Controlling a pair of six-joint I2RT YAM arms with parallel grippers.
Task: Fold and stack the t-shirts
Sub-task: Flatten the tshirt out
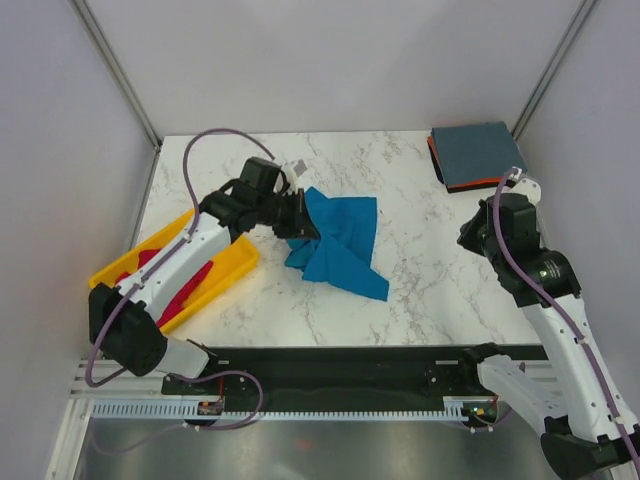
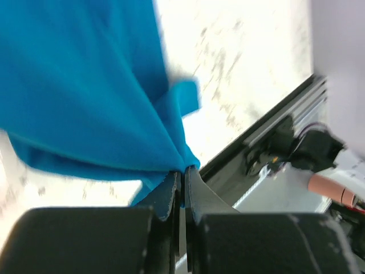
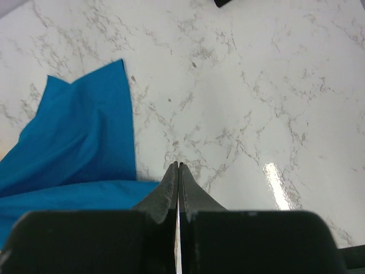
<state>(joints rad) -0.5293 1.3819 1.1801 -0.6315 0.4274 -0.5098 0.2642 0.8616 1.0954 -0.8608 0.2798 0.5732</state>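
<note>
Table, top view: white marbled table [image 1: 420,290] inside plain grey walls, arm bases at the near edge.
Blue t-shirt, top view: blue t-shirt [image 1: 340,240] lies crumpled near the middle of the table, doubled over itself, with its left end lifted.
Left gripper, top view: left gripper [image 1: 298,215] is at that lifted end, reaching in from above the yellow tray [image 1: 225,265].
Other shirts, top view: folded stack [image 1: 478,155] sits in the far right corner, grey-blue on top with an orange edge beneath; a red t-shirt [image 1: 185,290] waits in the tray.
Right arm, top view: right arm [image 1: 530,260] is bent up near the stack, well apart from the blue t-shirt.
Grip, left wrist view: jaws are pressed together on a small gathered pinch of blue cloth at the fingertips; the rest hangs away in folds.
Right gripper, right wrist view: right gripper [image 3: 178,171] is fully closed with nothing in it, above bare marble, the shirt's edge just to its left.
Risk, slip: so little cloth is pinched that a sharp pull could tug it free.
Risk, tangle: dragging by one point would likely bunch the shirt further, not spread it.
Risk, second hand: closed jaws must part before taking a corner, or they would only push cloth.
</note>
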